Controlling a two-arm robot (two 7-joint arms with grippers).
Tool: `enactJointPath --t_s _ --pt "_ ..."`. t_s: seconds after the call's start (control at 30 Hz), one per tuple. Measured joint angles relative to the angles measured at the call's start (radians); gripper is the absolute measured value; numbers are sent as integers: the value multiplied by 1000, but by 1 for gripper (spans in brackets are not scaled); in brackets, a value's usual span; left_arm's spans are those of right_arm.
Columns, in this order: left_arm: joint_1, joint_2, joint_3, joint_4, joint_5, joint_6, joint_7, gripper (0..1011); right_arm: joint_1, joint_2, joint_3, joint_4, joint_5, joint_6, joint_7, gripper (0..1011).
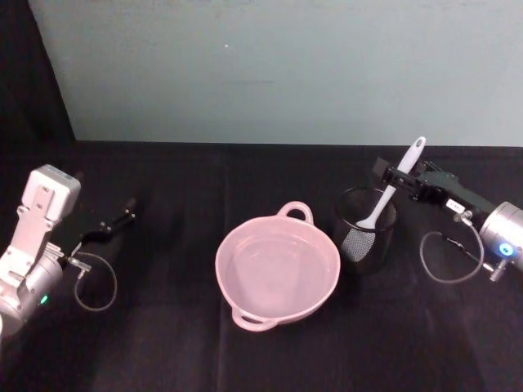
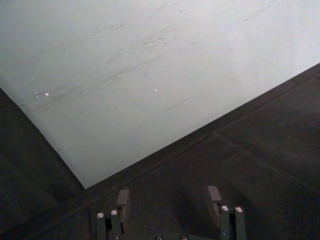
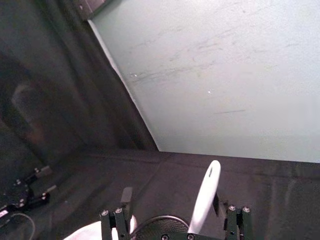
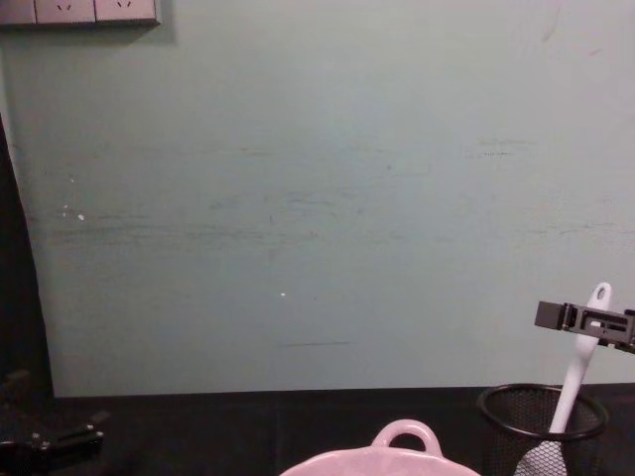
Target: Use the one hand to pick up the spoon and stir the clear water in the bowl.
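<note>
Spread boxy black right gripper (image 1: 403, 183) straddled slim white plastic spoon (image 1: 392, 189), no longer pinching. Stood tilted in wire-mesh cup (image 1: 364, 229) below fingers; glossy round pink bowl (image 1: 277, 267) beyond. Left gripper (image 1: 122, 219) spread, parked far opposite.

A: Middle of the table (image 1: 163, 343)?
B: The bowl (image 1: 278, 268), sitting on it, one loop handle toward the wall (image 1: 270, 65), the other toward the robot.
A: To its right?
B: Mesh cup (image 1: 364, 229), just beside the bowl, slightly farther back. The spoon (image 1: 392, 193) stands in it, scoop down inside, handle leaning up and right, above the rim.
A: Right gripper (image 1: 400, 181)?
B: Right of the cup, reaching in from the right edge, fingers either side of the spoon handle, above the rim.
A: Left one?
B: Left gripper (image 1: 122, 219) far left, well apart from the bowl, low near the table.
A: Behind all?
B: The wall, along the table's back edge.
</note>
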Motion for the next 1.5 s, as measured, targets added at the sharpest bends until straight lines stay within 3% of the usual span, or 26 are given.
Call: enactJointPath --t_s 0.23,0.37,0.47,0.7,0.87,1.0,1.1,1.27,1.5 --pt "0 0 0 0 0 0 0 1005 -18 24 4 -34 -27 14 -52 1002" --pt "0 0 0 0 0 0 0 1005 -31 49 3 -75 -65 28 -91 1003" --pt "0 0 0 0 0 0 0 1005 -59 90 5 -147 -117 34 -129 1002" --pt "0 0 0 0 0 0 0 1005 -134 156 49 -269 -174 34 -188 1002" --pt "0 0 0 0 0 0 0 1005 -162 180 56 -286 -240 21 -230 1002" --pt "0 0 0 0 0 0 0 1005 -176 170 58 -251 -297 -52 -245 1002" --pt "0 0 0 0 0 0 0 1005 -175 139 57 -186 -334 -128 -245 1002" --pt "0 0 0 0 0 0 0 1005 -157 97 47 -101 -368 -194 -237 1002" --pt "0 0 0 0 0 0 0 1005 -133 56 24 -50 -428 -192 -255 1003"
